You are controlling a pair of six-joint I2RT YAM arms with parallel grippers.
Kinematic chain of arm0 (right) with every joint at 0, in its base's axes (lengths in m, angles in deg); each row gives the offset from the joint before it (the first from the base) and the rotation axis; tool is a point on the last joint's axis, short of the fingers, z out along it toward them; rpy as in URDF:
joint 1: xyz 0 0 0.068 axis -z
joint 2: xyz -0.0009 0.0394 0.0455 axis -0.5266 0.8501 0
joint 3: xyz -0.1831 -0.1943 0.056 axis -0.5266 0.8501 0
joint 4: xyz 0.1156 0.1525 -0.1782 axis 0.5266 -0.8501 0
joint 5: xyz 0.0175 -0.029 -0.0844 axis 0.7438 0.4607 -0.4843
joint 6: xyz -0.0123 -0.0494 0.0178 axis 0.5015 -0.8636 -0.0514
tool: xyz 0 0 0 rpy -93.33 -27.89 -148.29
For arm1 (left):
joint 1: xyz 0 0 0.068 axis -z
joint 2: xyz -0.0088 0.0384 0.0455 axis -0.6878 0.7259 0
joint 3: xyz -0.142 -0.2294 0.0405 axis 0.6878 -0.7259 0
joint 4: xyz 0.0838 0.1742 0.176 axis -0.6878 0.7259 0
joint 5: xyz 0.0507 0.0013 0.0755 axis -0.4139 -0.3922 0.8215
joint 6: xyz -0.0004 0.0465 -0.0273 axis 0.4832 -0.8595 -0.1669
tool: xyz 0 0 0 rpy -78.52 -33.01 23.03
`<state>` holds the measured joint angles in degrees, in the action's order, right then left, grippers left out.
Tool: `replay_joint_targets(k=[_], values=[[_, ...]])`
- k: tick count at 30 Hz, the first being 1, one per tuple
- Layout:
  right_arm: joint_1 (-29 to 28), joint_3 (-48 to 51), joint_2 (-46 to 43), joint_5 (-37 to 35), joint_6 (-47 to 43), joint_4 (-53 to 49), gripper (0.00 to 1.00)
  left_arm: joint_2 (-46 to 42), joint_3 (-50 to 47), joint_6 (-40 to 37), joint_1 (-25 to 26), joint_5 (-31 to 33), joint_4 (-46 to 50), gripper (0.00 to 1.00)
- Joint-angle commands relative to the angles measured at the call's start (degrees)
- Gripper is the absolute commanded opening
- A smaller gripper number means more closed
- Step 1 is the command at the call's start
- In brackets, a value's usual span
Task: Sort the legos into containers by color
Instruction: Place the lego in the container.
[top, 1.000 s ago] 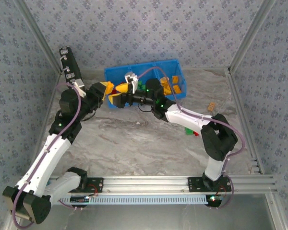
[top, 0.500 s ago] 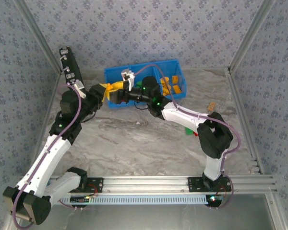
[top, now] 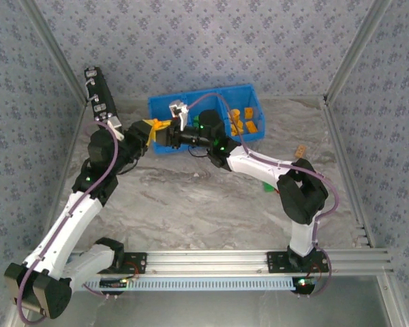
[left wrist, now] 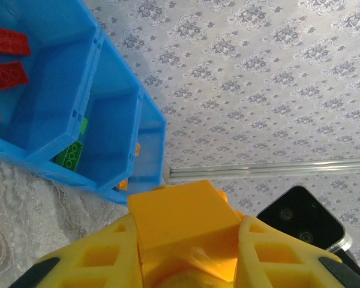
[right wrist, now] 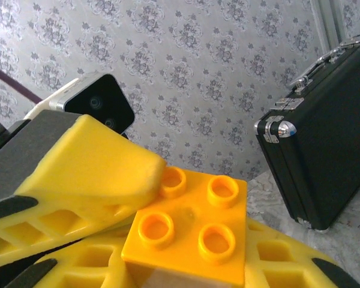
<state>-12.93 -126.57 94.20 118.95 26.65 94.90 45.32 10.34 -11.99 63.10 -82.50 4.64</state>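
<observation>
Right wrist view showed you the orange-yellow lego (right wrist: 189, 231) clamped, studs showing, in the right hand (right wrist: 198, 225), the left hand (left wrist: 186, 231) gripping it from the opposite side.

Eyes on left arm (top: 71, 214): white shells, black joint housings, purple cable (top: 108, 160) looping alongside. Right arm (top: 255, 162): same white-and-black build, purple cable arcing over elbow. Green status light (top: 87, 178) glowing on joint. Left gripper (top: 152, 127): bright yellow fingers (left wrist: 87, 258), lattice cut-outs, black strips at edges. Right gripper (top: 165, 127): matching yellow fingers (right wrist: 84, 168), white-cased camera (top: 178, 110) on wrist.
</observation>
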Motion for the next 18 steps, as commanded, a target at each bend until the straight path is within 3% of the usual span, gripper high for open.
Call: replay_joint_targets(k=[1, 5, 8, 10, 12, 18], values=[[0.74, -0.32, -0.09, -0.75, 0.18, 3.16, 0.24, -0.26, -0.67, 1.04, 0.69, -0.77, -1.74, 0.13], [1.88, 1.33, -1.28, -2.05, 0.58, 2.63, 0.19, -0.11, -0.95, 0.87, 0.75, -0.33, -2.03, 0.26], [4.38, 2.36, -3.14, -3.71, -0.02, -2.05, 0.16, -0.33, -0.88, 0.07, 0.76, 0.05, -1.87, 0.45], [6.57, 4.32, -5.96, -5.93, -3.66, -7.23, 0.15, -0.87, -0.52, -1.89, 0.67, 0.91, -0.71, 0.64], [8.9, 5.36, -8.5, -7.94, -7.57, -13.25, 0.15, -1.39, -0.26, -3.73, 0.19, 1.65, 0.41, 0.73], [18.69, 5.41, -13.54, -12.94, -16.29, -28.17, 0.15, -0.27, 0.11, -9.2, -3.25, 1.88, 2.49, 0.8]])
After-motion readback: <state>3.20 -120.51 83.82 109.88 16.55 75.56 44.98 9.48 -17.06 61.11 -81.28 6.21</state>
